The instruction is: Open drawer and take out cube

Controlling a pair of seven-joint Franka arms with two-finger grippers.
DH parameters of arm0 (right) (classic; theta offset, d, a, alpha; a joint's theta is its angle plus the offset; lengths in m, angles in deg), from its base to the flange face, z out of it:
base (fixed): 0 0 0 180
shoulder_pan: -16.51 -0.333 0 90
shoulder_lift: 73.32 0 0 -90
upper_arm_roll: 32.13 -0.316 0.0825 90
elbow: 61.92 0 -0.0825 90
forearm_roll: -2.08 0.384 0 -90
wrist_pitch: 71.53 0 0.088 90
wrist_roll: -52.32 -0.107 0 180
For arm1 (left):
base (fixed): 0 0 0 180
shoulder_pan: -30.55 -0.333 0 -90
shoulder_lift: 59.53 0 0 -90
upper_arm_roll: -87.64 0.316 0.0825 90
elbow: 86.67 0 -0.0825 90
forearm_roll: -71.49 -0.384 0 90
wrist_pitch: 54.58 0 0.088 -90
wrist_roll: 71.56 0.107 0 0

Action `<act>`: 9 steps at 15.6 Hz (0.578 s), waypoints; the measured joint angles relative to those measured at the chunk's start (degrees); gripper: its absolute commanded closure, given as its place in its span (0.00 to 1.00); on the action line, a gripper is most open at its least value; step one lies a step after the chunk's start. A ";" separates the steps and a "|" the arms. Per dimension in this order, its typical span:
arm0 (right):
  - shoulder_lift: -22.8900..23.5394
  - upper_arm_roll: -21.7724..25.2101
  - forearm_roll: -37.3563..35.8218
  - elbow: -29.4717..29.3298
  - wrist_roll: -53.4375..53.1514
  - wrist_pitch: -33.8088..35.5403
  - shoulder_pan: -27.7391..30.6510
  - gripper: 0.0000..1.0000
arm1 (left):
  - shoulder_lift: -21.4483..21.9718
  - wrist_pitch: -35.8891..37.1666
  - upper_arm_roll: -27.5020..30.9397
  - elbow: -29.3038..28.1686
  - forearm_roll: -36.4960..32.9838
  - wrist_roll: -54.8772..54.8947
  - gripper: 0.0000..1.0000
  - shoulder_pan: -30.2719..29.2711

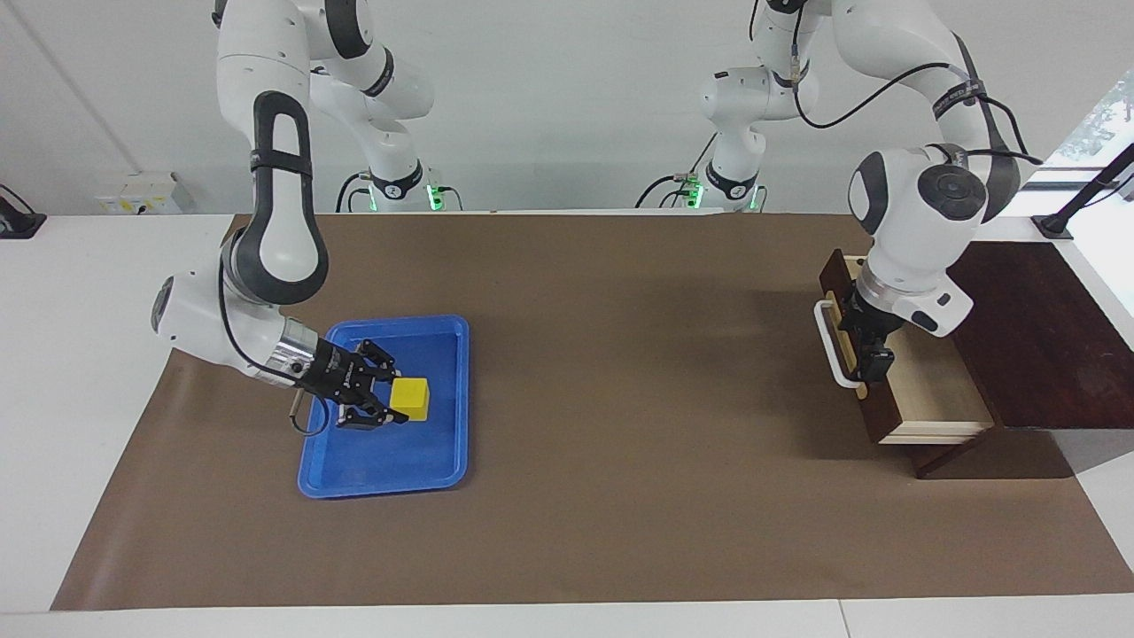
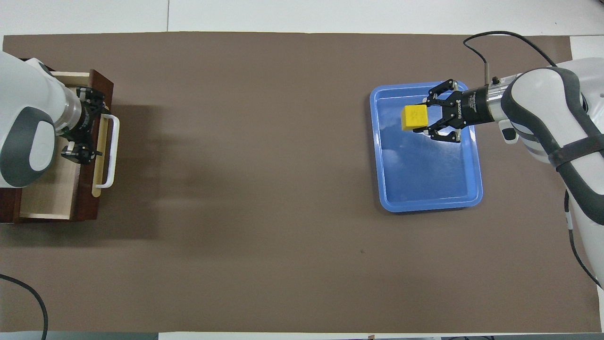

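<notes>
Two robot arms work at a brown-covered table [image 1: 620, 496]. The right gripper [image 1: 400, 400] holds the yellow cube [image 1: 411, 399] between closed fingers, low over the blue tray [image 1: 443, 461], at about 9 o'clock in the facing view. The left gripper [image 1: 866, 363], fingers spread wide, is at the partly open drawer [image 1: 930, 403], just beside its white handle [image 1: 833, 346], at 3 o'clock.

The flat blue plastic tray [image 1: 354, 474] is glossy, with pale reflections across its floor. The small yellow cube [image 1: 411, 399] looks smooth and matt. The pale light-wood drawer [image 1: 930, 399] shows fine grain; its dark brown wooden box [image 1: 1036, 346] has a slight sheen. A matt brown sheet [image 1: 620, 372] covers the smooth white table [image 1: 89, 310].
</notes>
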 measured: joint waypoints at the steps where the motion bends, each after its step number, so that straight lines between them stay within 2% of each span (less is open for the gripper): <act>1: 0.26 0.19 0.00 0.42 0.88 -0.51 0.19 1.00 | -0.12 -1.02 0.54 -0.01 -1.06 2.09 0.00 -2.38; 4: 1.12 0.32 0.03 0.81 1.39 -2.01 0.12 1.00 | -0.36 -2.61 0.72 -0.13 -0.36 6.36 0.00 -7.03; 9: 2.16 -0.17 1.96 2.88 1.44 -7.65 -0.99 1.00 | -0.46 -2.57 0.11 -0.35 -1.41 7.61 0.00 -6.27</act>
